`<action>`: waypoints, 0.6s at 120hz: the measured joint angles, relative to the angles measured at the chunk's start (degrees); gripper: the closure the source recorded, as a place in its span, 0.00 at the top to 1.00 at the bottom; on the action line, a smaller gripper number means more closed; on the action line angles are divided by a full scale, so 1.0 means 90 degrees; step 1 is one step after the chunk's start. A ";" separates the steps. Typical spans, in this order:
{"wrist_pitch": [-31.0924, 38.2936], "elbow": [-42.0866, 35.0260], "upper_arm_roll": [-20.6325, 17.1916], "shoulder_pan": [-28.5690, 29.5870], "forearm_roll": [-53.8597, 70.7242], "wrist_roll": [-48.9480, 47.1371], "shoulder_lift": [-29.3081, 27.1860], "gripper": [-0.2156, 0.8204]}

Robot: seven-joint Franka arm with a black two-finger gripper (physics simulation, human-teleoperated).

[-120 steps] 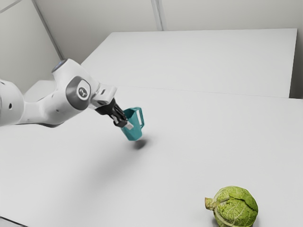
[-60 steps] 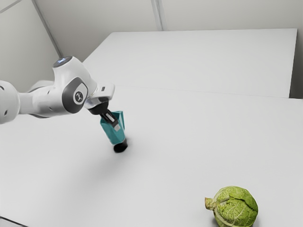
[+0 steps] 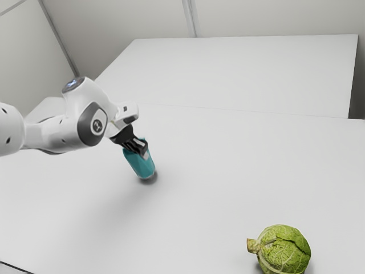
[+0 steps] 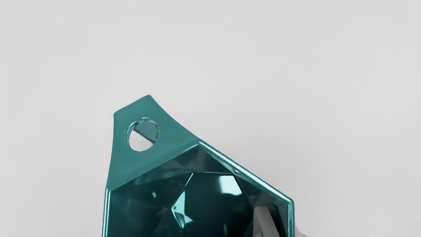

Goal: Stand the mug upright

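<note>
Evidently, the tool (image 3: 143, 151) grips the tilted mug (image 3: 141, 166) by its wall (image 4: 291, 215), apt for seemingly stiff, slick material.

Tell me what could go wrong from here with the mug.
The mug leans, so letting go now could tip it over. The jaws grip its wall near the rim, so it might swivel if its base presses the table. One finger reaches inside and could snag the rim on leaving.
</note>
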 joint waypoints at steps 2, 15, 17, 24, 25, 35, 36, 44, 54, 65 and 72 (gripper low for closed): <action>0.0006 -0.0031 0.0000 -0.0012 -0.0005 -0.0034 -0.0032 0.03; 0.0041 -0.0177 0.0001 -0.0032 -0.0022 -0.0232 -0.0155 0.03; 0.0045 -0.0184 0.0001 -0.0029 -0.0024 -0.0260 -0.0160 0.03; 0.0056 -0.0197 0.0001 -0.0023 -0.0028 -0.0350 -0.0156 0.03; 0.0058 -0.0198 0.0001 -0.0022 -0.0028 -0.0362 -0.0155 0.03; 0.0071 -0.0201 0.0001 -0.0021 -0.0032 -0.0475 -0.0124 0.03; 0.0072 -0.0200 0.0001 -0.0022 -0.0032 -0.0486 -0.0120 0.03; 0.0080 -0.0196 0.0001 -0.0023 -0.0032 -0.0565 -0.0100 0.03; 0.0090 -0.0187 0.0000 -0.0022 -0.0033 -0.0652 -0.0074 0.03; 0.0099 -0.0172 0.0000 -0.0022 -0.0034 -0.0735 -0.0052 0.03; 0.0102 -0.0160 0.0000 -0.0021 -0.0034 -0.0781 -0.0026 0.03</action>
